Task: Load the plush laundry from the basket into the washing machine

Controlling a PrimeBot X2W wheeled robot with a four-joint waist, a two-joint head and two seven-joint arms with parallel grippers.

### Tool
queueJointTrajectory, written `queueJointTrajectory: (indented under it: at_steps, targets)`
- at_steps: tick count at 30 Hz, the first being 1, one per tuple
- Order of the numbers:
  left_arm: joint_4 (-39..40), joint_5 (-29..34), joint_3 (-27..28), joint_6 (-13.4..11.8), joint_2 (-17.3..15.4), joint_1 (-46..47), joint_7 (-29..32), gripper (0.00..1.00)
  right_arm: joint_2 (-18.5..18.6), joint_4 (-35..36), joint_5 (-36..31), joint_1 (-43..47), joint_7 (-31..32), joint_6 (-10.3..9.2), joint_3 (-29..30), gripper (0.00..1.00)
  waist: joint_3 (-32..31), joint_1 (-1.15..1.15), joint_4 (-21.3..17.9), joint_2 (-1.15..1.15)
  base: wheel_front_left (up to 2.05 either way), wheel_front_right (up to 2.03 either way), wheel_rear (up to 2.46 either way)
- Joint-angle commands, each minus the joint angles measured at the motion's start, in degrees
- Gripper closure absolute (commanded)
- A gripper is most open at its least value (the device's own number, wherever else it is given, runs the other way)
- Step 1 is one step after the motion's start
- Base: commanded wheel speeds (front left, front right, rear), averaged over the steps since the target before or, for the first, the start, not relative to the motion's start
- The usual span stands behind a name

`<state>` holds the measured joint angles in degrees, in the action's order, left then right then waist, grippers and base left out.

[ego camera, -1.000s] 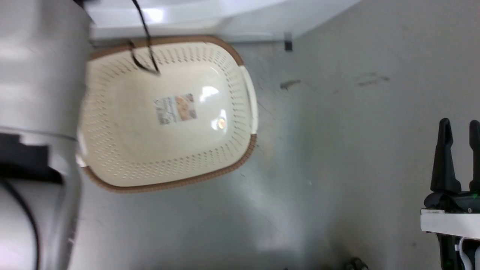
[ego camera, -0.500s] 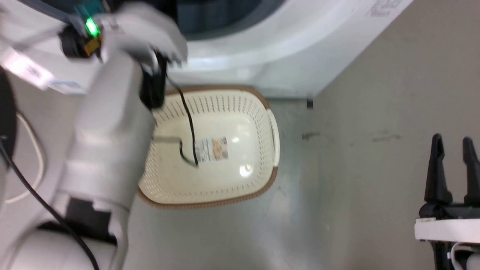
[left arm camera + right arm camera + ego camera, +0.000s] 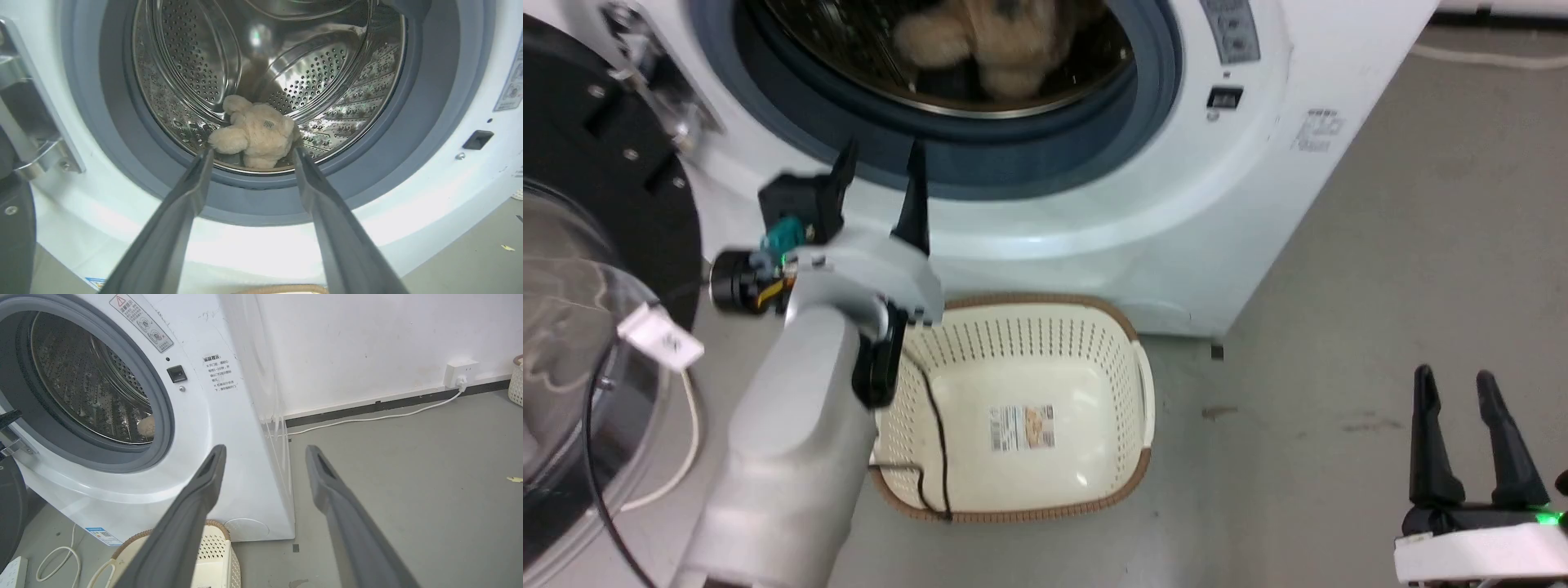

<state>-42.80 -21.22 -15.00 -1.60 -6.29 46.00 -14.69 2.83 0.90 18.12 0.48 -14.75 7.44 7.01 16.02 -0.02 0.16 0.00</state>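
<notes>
**Fingers spread on both arms, plush laundry (image 3: 257,132) in the drum (image 3: 327,73)**

Left fingers (image 3: 179,216) stand wide apart and hold nothing. They point at the round opening of the washing machine (image 3: 1176,204) from just outside its grey rubber ring (image 3: 429,122). In the left wrist view the cream plush laundry shows between their tips, lying on the bottom of the steel drum near its front edge, with a small barcode tag (image 3: 268,123) facing out. Right fingers (image 3: 1429,441) are likewise spread and empty, over the grey floor (image 3: 1339,286) well to the right of the machine. The basket (image 3: 1029,339) sits on the floor just in front of the washer's base, below the opening. Its label sticker (image 3: 1021,426) shows on the bare bottom, and a black cable (image 3: 935,425) of the left arm hangs in front of the basket's left part. The door (image 3: 596,163) stands swung open on the left.
</notes>
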Motion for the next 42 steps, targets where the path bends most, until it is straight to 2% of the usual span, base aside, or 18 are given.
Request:
queueJointTrajectory:
  at_steps: [1, 17, 26, 32, 42]
  targets:
    - [1.37, 0.54, 0.27, -0.42, -0.44, -2.69, -0.30, 0.00, 0.05, -0.34, -0.27, 1.12, -0.25, 0.05, -0.25, 0.00, -3.52, 0.02, 0.99, 0.00, 0.00, 0.00, 0.00]
    - [15.83, 0.63, 3.46, -1.09, -2.99, -25.96, -0.30, 0.00, 0.05, -3.75, -5.63, 7.83, -0.25, 0.05, -2.07, 0.00, -16.27, 0.02, 1.53, 0.00, 0.00, 0.00, 0.00]
    - [23.08, -0.02, 3.91, -1.59, -5.24, -35.05, 0.03, 0.00, 0.05, -4.45, -6.08, 9.47, -0.25, 0.05, -3.65, 0.00, -18.53, 0.02, 1.46, 0.00, 0.00, 0.00, 0.00]
    - [30.52, -0.37, 4.80, -3.41, -7.20, -42.58, 1.28, 0.00, 0.05, -4.88, -6.05, 10.21, -0.12, 0.05, -4.39, 0.00, -19.57, 0.02, 1.94, 0.00, 0.00, 0.00, 0.00]
    - [36.66, -2.48, 3.29, -2.01, -7.25, -48.11, 3.53, 0.00, 0.05, -5.28, -5.91, 10.79, 0.04, 0.05, -4.59, 0.00, -19.92, 0.02, 2.63, 0.00, 0.00, 0.00, 0.00]
